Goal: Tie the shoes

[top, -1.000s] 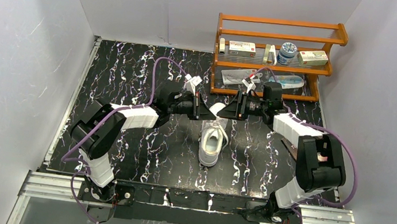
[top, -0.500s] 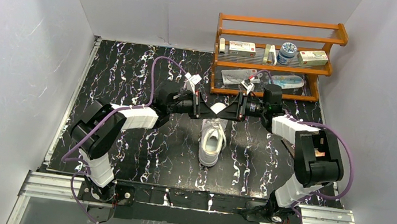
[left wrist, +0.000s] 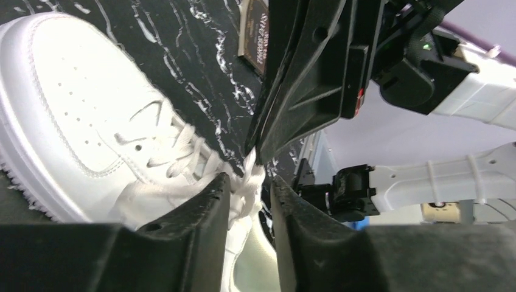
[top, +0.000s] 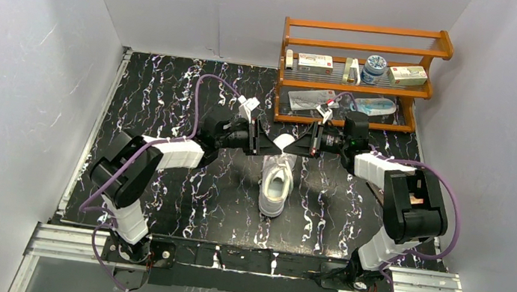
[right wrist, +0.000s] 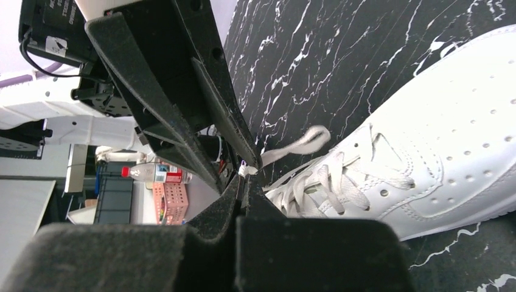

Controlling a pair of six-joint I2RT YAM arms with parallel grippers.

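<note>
Both pincers meet tip to tip over the laced end of the white sneaker (top: 276, 186), which sits mid-tabletop (top: 170, 104), heel toward the arm bases. Right pincer (right wrist: 242, 182) is clenched on a bit of lace (right wrist: 301, 141). Left pincer (left wrist: 251, 201) sits slightly parted around lace, so probably a hand-off.

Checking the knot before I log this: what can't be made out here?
Knot: top view, left pincer and right pincer hide where the laces meet.
Sneaker heel: wrist views, behind fingers.
Book cover: left wrist view, mostly behind right pincer.
Shelf box labels: top view, too small.
</note>
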